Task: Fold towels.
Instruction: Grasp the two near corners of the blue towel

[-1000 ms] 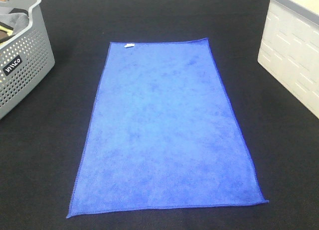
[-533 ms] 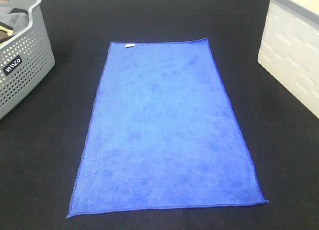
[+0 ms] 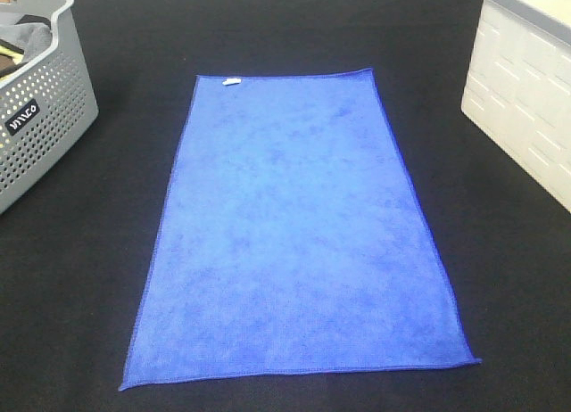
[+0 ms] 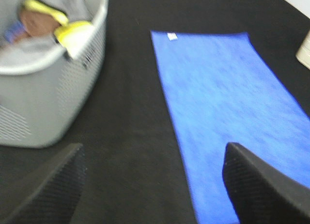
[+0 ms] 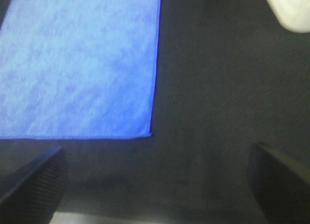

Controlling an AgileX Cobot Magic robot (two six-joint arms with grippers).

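Note:
A royal-blue towel [image 3: 299, 229] lies flat and unfolded on the black table, long side running away from me, with a small white tag [image 3: 231, 81] at its far edge. Neither gripper shows in the exterior high view. In the left wrist view the towel [image 4: 227, 103] lies ahead of my left gripper [image 4: 155, 185], whose fingers [image 4: 48, 185] are spread wide and empty above the black surface beside the towel's left edge. In the right wrist view my right gripper [image 5: 155, 180] is open and empty, above the table near the towel's near right corner [image 5: 147, 134].
A perforated grey basket [image 3: 40, 100] with cloths in it stands at the left, also in the left wrist view [image 4: 48, 88]. A white box [image 3: 526, 91] stands at the right edge. The table cover [image 3: 500, 278] is black.

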